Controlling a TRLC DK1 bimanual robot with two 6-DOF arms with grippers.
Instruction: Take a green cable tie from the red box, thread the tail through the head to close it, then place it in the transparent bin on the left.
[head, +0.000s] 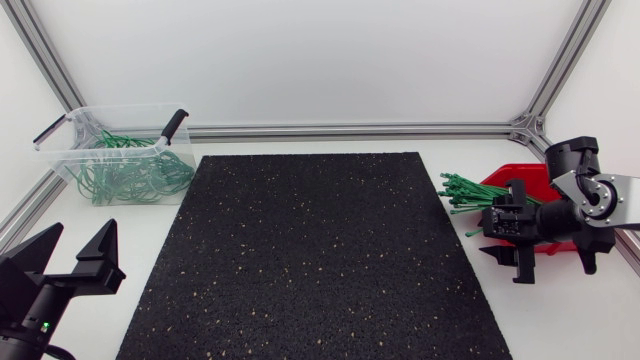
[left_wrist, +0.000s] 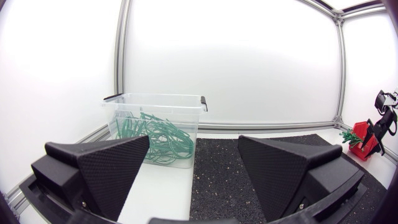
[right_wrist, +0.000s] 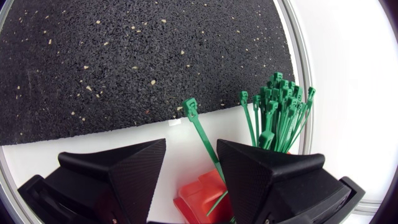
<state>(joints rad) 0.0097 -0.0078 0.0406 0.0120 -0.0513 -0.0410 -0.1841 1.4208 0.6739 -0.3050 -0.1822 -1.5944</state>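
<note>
– Closest to the lens, at the near left, what stands there?
– That is the left gripper, well above the white table, its two wedge fingers spread wide.
– And beyond it?
– At the far left sits the transparent bin with a tangle of looped ties inside. Seen from the left wrist, it stands ahead of the fingers, just beside the left edge of the black mat.
– What fills the middle?
– Only that mat, lying flat from far to near.
– Where are the straight ties?
– At the right, a bundle of green cable ties sticks out of the red box, heads toward the mat and over the table.
– And the right arm?
– Its right gripper hangs over the near end of the box, fingers apart. From its own wrist, a single tie runs up between the fingers, close along one of them and not pinched; I cannot tell whether it touches. Red plastic shows under the gripper, and the bundle fans out ahead of that same finger.
</note>
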